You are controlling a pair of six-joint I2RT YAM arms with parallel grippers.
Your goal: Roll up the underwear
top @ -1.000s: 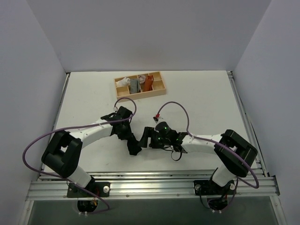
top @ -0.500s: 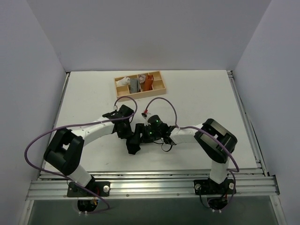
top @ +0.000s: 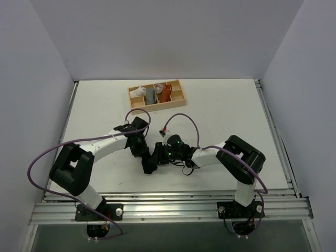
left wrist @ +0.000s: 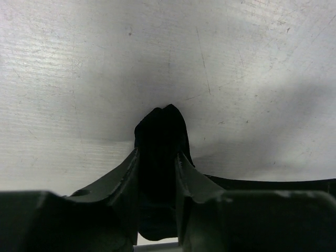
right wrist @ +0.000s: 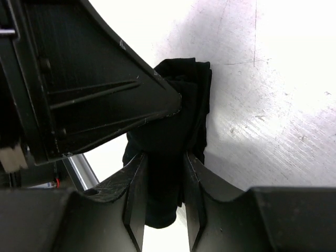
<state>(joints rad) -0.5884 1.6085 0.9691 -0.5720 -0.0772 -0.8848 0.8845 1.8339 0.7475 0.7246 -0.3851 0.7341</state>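
Black underwear (top: 150,163) sits bunched mid-tabletop (top: 226,115), btwn both arms. Left pincer (left wrist: 157,157) grasps one end, cloth filling the gap btwn its fingers. Right pincer (right wrist: 164,157) is clenched on the same bundle from the opp. side, just beside the left's fingers. To roll well, one pincer should likely pin the bundle w/ even pressure while the other turns, w/o tugging folds loose.

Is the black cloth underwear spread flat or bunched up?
Bunched up: the black soft cloth underwear is a narrow, layered bundle pinched between jaws, not lying flat.
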